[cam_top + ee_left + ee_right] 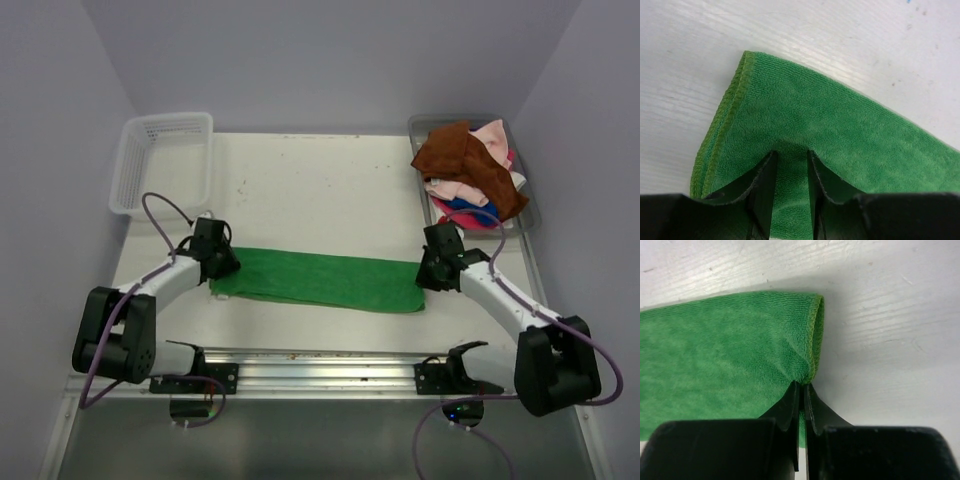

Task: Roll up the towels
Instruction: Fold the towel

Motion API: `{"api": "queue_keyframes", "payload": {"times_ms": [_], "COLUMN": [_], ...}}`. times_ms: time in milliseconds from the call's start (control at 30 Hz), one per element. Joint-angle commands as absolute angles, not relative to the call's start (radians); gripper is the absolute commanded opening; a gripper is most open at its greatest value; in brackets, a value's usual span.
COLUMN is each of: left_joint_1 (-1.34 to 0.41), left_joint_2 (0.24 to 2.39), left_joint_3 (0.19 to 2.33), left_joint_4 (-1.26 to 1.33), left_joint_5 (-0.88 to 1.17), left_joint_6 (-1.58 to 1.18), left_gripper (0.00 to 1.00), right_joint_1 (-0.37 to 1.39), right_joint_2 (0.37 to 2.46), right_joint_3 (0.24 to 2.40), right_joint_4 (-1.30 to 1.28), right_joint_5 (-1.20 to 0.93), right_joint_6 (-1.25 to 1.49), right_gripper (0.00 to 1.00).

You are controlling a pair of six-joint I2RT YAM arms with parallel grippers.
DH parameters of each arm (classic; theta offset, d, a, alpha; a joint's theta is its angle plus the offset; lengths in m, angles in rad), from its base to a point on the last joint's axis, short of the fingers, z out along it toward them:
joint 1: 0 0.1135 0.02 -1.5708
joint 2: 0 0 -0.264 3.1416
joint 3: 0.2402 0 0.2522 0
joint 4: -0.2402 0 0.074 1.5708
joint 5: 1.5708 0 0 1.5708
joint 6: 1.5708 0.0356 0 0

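A bright green towel lies flat on the white table, folded into a long strip that runs left to right. My left gripper is at its left end. In the left wrist view the gripper has its fingers narrowly apart with nothing between them, above the green towel. My right gripper is at the towel's right end. In the right wrist view it is shut on the hemmed corner of the towel.
A clear grey tray at the back right holds a pile of towels: rust brown, pale pink, blue, magenta. A white mesh basket stands at the back left. A metal rail runs along the near edge.
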State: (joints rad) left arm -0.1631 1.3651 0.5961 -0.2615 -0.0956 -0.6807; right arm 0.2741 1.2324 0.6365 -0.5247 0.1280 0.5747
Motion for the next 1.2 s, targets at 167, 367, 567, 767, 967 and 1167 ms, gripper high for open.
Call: {"api": "queue_keyframes", "payload": {"times_ms": [167,367,567,767,967,1167], "left_joint_1": [-0.347,-0.474,-0.492,-0.433,-0.327,-0.267], "left_joint_2": [1.410,1.404,1.333,1.259,1.247,1.262], "left_joint_3": [0.476,0.518,0.618,0.663,0.658,0.608], "left_joint_4": [-0.255,-0.282,-0.412,-0.466,-0.479,-0.440], "left_joint_5": [-0.026,-0.026,-0.080,-0.068,-0.054,-0.046], "left_joint_6": [-0.819,-0.879,-0.833,-0.730,-0.686,-0.699], "left_gripper": [0.35,0.36,0.39,0.40,0.40,0.33], "right_joint_1": [0.273,0.275,0.381,0.546,0.707,0.836], "right_joint_2": [1.051,1.042,1.072,1.179,1.354,1.532], "right_joint_3": [0.807,0.942,1.064,1.167,1.318,1.449], "right_joint_4": [-0.739,-0.808,-0.818,-0.772,-0.735,-0.696], "right_joint_5": [0.287,0.276,0.247,0.261,0.281,0.264], "right_joint_6": [0.523,0.465,0.491,0.535,0.545,0.545], "right_gripper": [0.00,0.00,0.00,0.00,0.00,0.00]}}
